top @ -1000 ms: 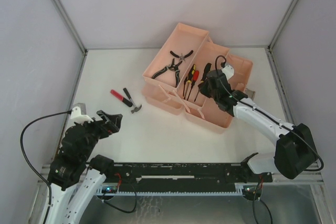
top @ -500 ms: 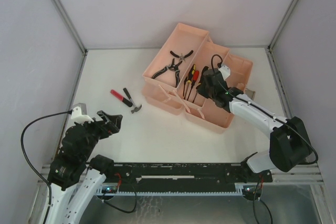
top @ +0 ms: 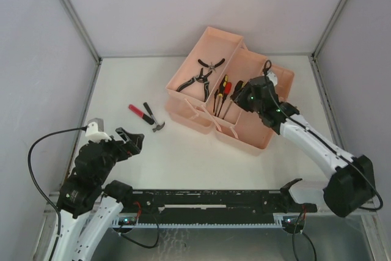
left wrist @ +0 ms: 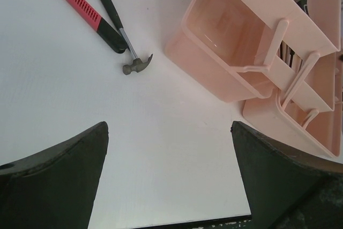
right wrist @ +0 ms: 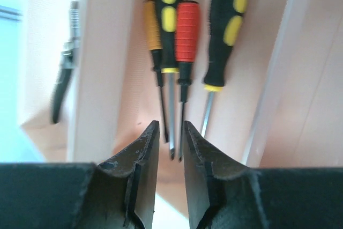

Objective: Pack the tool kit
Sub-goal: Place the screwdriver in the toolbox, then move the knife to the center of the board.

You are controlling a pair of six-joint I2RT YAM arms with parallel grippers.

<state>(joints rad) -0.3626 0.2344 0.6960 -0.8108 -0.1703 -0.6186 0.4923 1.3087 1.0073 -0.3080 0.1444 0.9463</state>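
Hanging over the screwdrivers (right wrist: 187,36), right pincer (right wrist: 171,127) is slightly open, empty; left pincer (left wrist: 169,132) gapes facing the hammer (left wrist: 124,40).

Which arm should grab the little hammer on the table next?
Probably left. The left claw is open above the table, the hammer just ahead with nothing between. The right claw is farther off, over the screwdrivers in the pink box.
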